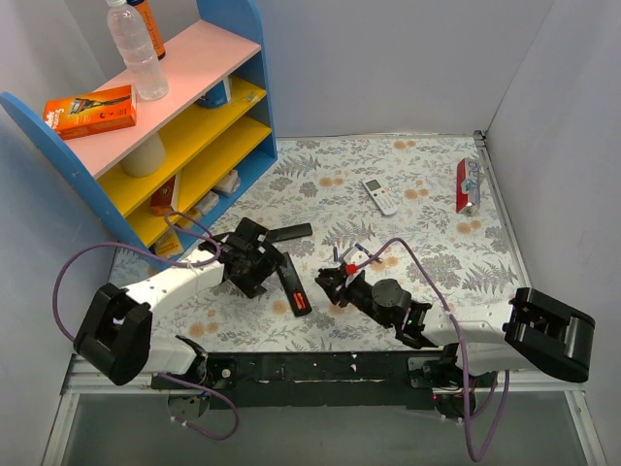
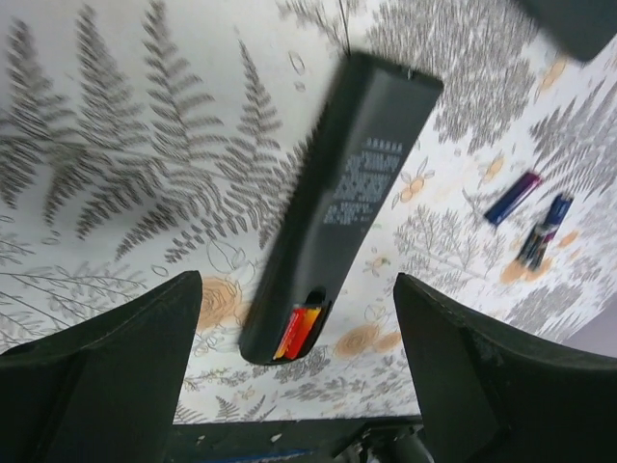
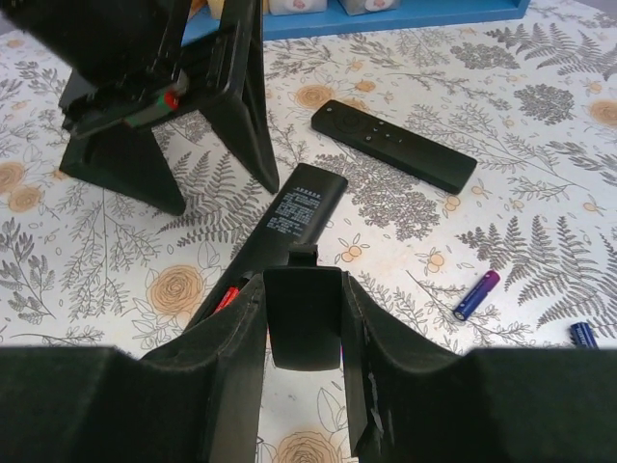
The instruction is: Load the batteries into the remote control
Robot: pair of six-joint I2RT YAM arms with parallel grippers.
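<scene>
The black remote control lies back up on the floral cloth, its battery compartment open with two red batteries inside. In the left wrist view the remote and red batteries lie between my open left gripper's fingers, untouched. My right gripper is shut on a flat black battery cover just at the remote's open end. Two purple-blue batteries lie loose on the cloth to the right; they also show in the left wrist view.
A second black remote with buttons lies beyond the task remote. A small white remote and a red box lie at the back right. A blue shelf unit stands at the back left.
</scene>
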